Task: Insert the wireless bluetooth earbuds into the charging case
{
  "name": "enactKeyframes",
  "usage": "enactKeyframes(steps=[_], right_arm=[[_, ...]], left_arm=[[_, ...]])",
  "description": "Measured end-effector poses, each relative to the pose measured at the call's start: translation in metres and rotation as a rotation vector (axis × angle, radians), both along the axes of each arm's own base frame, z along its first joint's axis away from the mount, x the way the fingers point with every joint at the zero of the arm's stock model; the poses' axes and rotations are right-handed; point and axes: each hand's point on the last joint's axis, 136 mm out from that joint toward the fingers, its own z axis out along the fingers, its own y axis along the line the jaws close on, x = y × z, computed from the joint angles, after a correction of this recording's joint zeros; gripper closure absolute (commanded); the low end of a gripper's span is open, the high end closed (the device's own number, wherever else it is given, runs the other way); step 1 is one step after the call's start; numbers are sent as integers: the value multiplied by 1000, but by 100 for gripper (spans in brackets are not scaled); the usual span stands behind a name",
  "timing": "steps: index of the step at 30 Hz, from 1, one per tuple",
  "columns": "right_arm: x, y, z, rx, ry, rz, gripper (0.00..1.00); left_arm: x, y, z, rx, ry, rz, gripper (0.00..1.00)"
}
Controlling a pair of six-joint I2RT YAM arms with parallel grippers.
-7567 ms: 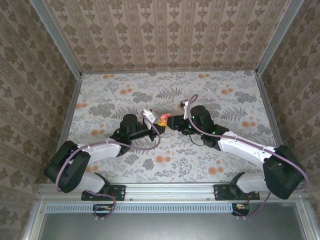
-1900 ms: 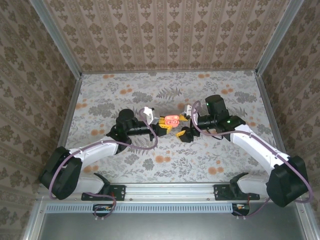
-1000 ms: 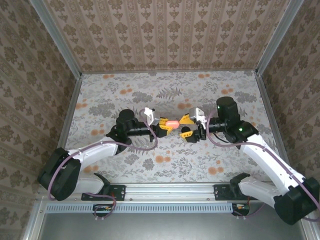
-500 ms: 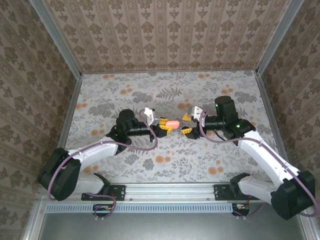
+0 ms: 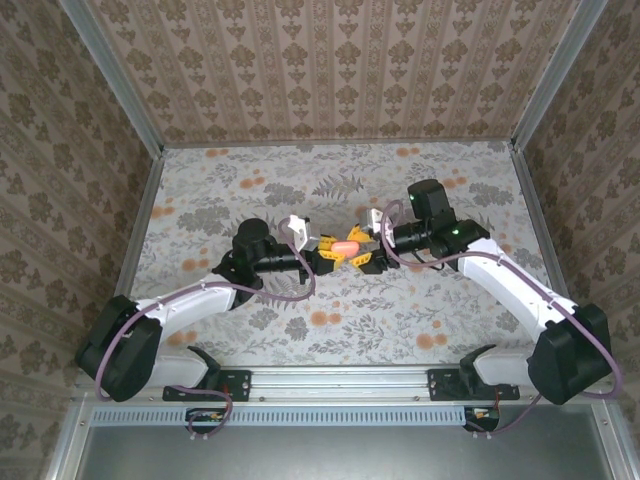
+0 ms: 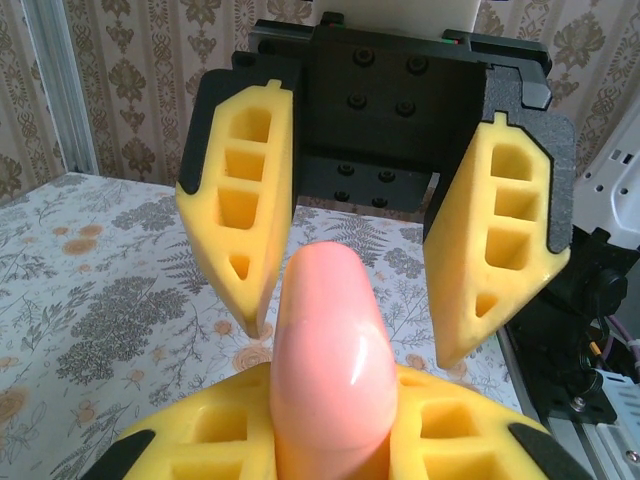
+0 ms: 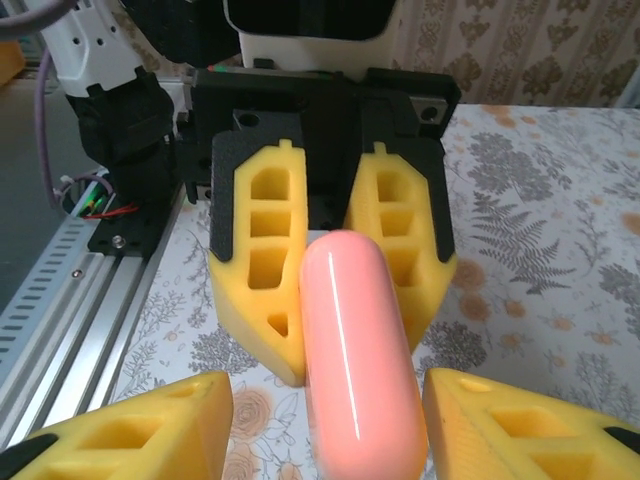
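Near the middle of the flower-patterned surface (image 5: 250,180), we see the two arms meet tip to tip. Between them is the salmon-pink, pebble-shaped plastic charging case (image 5: 346,246), held up off the surface.

The left gripper (image 5: 335,253) has the charging case clamped. In the right wrist view, its two yellow ribbed fingers (image 7: 258,290) press against opposite sides of the case's far end. The smooth pink body sticks straight out towards that camera. In the left wrist view, the same case rises from between the left gripper's own yellow pads at the bottom edge, with its rounded end pointing away.

The right gripper (image 5: 362,252) faces the left one head-on with its jaws spread apart. In the left wrist view, its yellow fingers (image 6: 238,200) stand on either side of the case's free end, and we see a gap on each side. In the right wrist view, its own pads sit low at both sides of the case. There is a clear gap on one side. On the other side the pad comes close to the pink edge, and we cannot tell whether it touches.
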Motion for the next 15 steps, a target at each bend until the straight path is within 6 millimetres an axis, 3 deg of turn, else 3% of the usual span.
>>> enactKeyframes(steps=[15], right_arm=[[1, 4, 0, -3, -14, 47, 78]], left_arm=[[-4, 1, 0, 7, 9, -14, 85]])
